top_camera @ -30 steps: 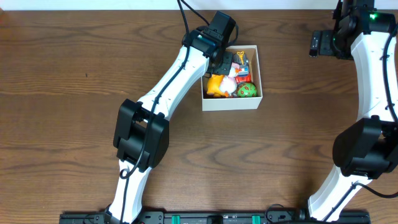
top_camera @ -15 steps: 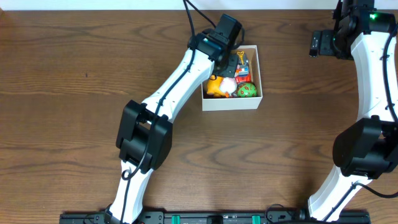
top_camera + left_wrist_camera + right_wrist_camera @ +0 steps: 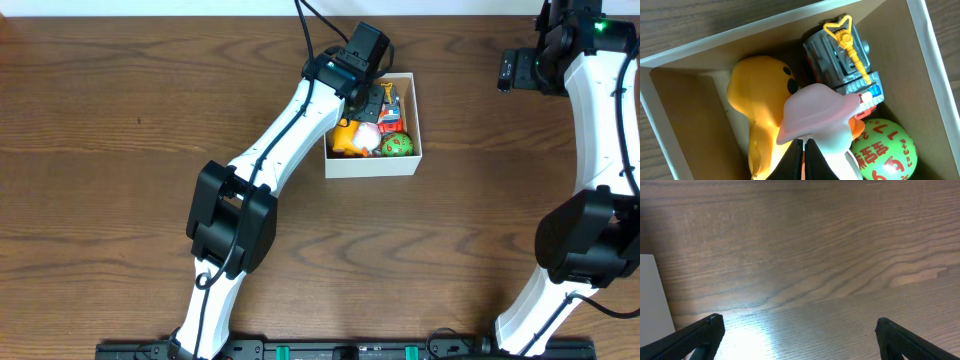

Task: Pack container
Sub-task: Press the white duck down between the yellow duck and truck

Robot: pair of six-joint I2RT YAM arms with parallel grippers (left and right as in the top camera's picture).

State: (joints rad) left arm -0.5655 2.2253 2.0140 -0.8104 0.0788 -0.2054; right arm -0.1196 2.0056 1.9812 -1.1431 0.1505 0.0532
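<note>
The container [image 3: 372, 165], a small white box with a brown inside [image 3: 687, 107], sits at the back middle of the table. It holds a yellow toy [image 3: 757, 90], a pink and white toy [image 3: 820, 107], a grey robot toy [image 3: 840, 60] and a green ball [image 3: 885, 150]. My left gripper [image 3: 372, 100] hangs over the box's left half. Its fingers [image 3: 804, 152] are shut together with nothing between them, just above the pink and white toy. Far off at the back right, my right gripper [image 3: 508, 70] stands open [image 3: 800, 330] over bare wood.
The table is dark wood [image 3: 120, 150]. My left arm [image 3: 290, 120] reaches diagonally from the front edge up to the box. My right arm [image 3: 600, 140] runs along the right side. A white surface [image 3: 652, 295] shows at the left edge of the right wrist view.
My left gripper has shifted a little to the right over the box, then held still. The right arm has not moved.
</note>
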